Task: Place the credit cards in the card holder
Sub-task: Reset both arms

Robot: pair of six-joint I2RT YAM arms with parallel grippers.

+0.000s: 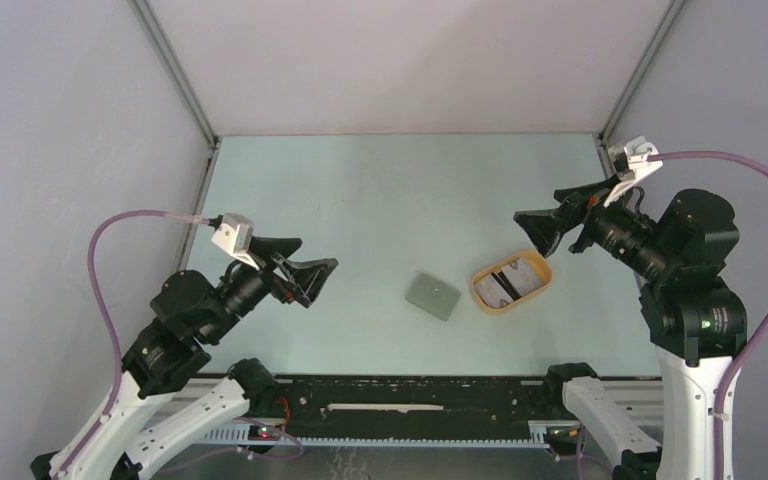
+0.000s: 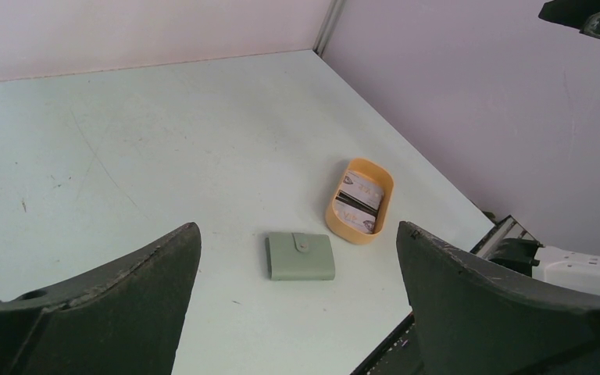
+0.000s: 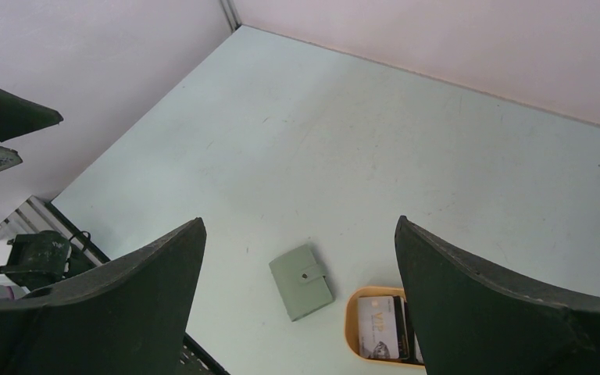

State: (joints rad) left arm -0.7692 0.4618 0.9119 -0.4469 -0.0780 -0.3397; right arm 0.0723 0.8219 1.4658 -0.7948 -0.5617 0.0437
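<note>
The card holder [image 1: 433,296] is a grey-green wallet lying closed and flat on the table, its snap tab fastened. It also shows in the left wrist view [image 2: 300,256] and the right wrist view [image 3: 301,281]. The credit cards [image 1: 512,282], pale and black ones, lie stacked in a tan-yellow oval tray [image 1: 490,308] just right of the wallet. They also show in the wrist views [image 2: 359,199] [image 3: 379,326]. My left gripper [image 1: 318,252] is open and empty, raised well left of the wallet. My right gripper [image 1: 537,203] is open and empty, raised above and behind the tray.
Grey walls enclose the table on the left, back and right. A black rail [image 1: 410,395] runs along the near edge between the arm bases. The tray rim shows in the left wrist view [image 2: 336,219] and the right wrist view [image 3: 351,320].
</note>
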